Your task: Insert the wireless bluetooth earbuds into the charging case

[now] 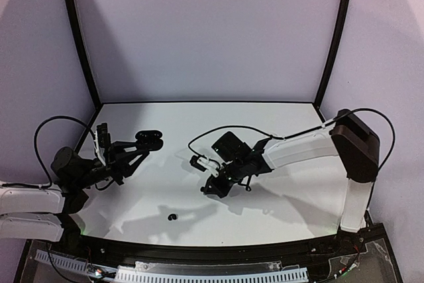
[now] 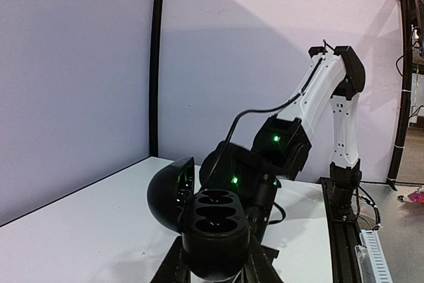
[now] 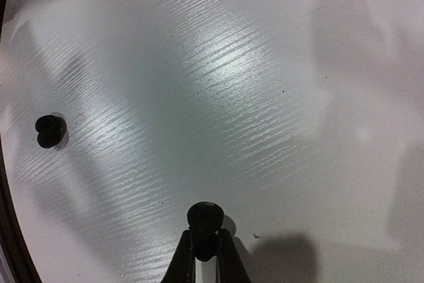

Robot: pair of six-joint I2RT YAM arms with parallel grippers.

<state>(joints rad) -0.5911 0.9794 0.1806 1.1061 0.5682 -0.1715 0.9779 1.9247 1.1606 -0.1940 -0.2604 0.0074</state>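
Earbuds in view are two, both black, roundish and smooth. One black earbud (image 3: 204,215) is pinched between the tips of the right pincer (image 3: 205,238). The thin dark fingers (image 3: 191,256) are pressed nearly together on it, low over the table (image 3: 265,64). In the top view the right pincer (image 1: 208,190) points down near the middle of the table (image 1: 278,124), and the earbud in it is too small to see there.

The second black earbud (image 3: 50,130) lies loose on the table, well apart from the held one, toward the near edge (image 1: 173,217). It has a lumpy shape, like two small balls joined.

The charging case (image 2: 215,230) is black, rounded and a little shiny, and it is open. Its domed lid (image 2: 169,193) stands up on the left of the body, and the top face shows oval hollows. The left pincer (image 2: 215,260) grips the body from both sides. In the top view the case (image 1: 150,138) sits at the end of the left pincer (image 1: 140,144), over the left part of the table, and I cannot tell if it touches the table.

The table is white with a fine grain like wood and a soft glare. The walls (image 1: 199,31) behind are plain, matte, pale lilac.
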